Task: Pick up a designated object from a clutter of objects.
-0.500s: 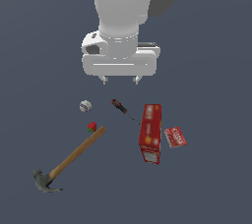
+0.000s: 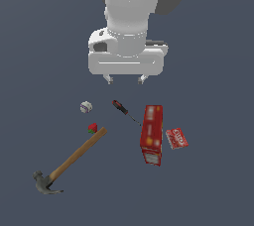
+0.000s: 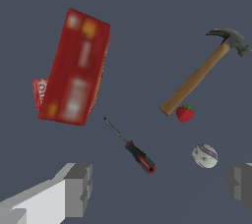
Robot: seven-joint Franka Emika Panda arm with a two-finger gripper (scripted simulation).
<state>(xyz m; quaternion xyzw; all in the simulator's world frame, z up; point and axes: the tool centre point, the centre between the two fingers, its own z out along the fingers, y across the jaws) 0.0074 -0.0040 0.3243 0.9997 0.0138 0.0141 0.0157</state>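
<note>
Gripper [image 2: 125, 79] hung w/ fingers spread wide, pinching nothing, above & clear of the clutter. Screwdriver [image 2: 124, 111] lay just below it on the plain dark grey-blue floor [image 2: 218, 190], betw. whitish ball [image 2: 86, 106] and red box [image 2: 152, 134], tip near the box; wrist view shows it betw. the two fingertips [image 3: 78, 188]. Strawberry [image 2: 93, 128] sat touching the hammer [image 2: 69, 162] handle end; red packet [image 2: 176, 138] beside box. No walls visible. Vs. 0.5 s ago: objects unmoved; gripper slightly further right.

The red box [image 3: 75, 70] hid part of the red packet [image 3: 40, 92] in the wrist view; its label print was blurred and unreadable.
</note>
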